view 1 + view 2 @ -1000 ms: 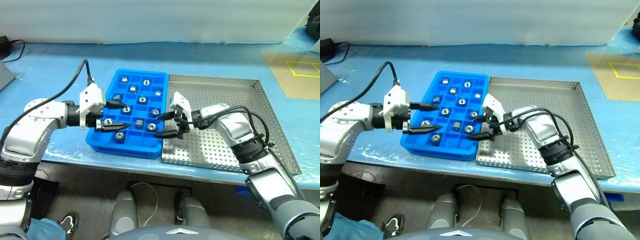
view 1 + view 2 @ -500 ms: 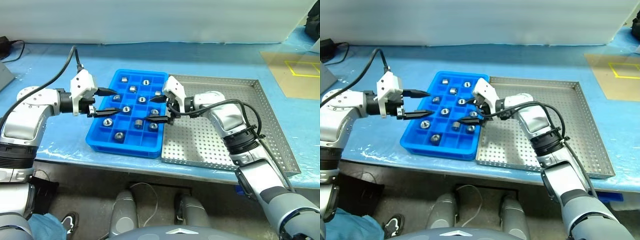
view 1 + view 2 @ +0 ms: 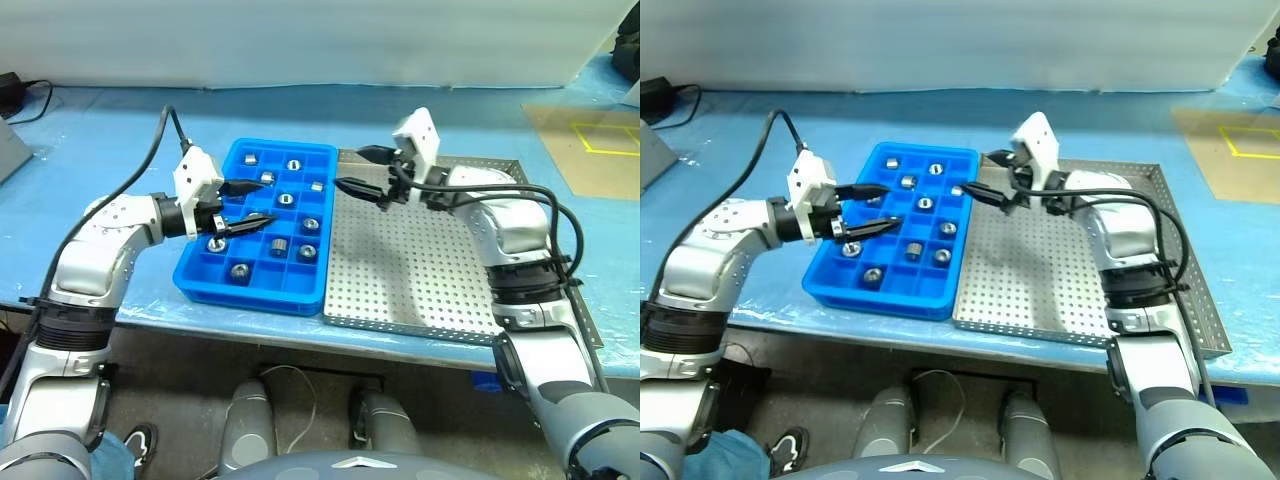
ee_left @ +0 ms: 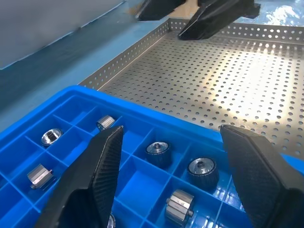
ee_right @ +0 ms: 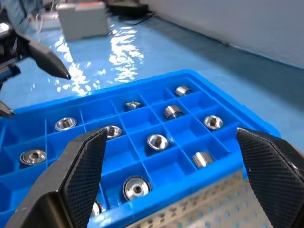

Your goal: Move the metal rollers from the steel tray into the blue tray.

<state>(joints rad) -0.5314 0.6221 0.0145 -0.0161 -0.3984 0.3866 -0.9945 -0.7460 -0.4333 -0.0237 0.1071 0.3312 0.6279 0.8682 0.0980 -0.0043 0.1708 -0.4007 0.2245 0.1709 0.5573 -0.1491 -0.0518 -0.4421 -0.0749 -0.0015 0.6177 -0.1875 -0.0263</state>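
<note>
We judge transfer finished or nearly: metal rollers [image 3: 269, 178] sit singly in blue tray [image 3: 205, 277] compartments, steel tray [image 3: 430, 280] floor bare where visible. Next move, we reckon: scan steel tray for stray roller, else retreat. Our left gripper [image 3: 255, 202] hangs over blue tray's left half, fingers apart, empty. Our right gripper [image 3: 363, 171] hovers above steel tray's far-left corner, fingers wide, empty, aimed toward blue tray.

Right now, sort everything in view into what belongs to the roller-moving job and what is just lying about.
Belongs to the job:
- shiny silver metal rollers, sitting in compartments
- bright blue plastic compartment tray
- grey perforated steel tray, no rollers visible on it
- left gripper, open
- right gripper, open

Just lying about:
- black cable
- tan sheet with yellow tape outline
</note>
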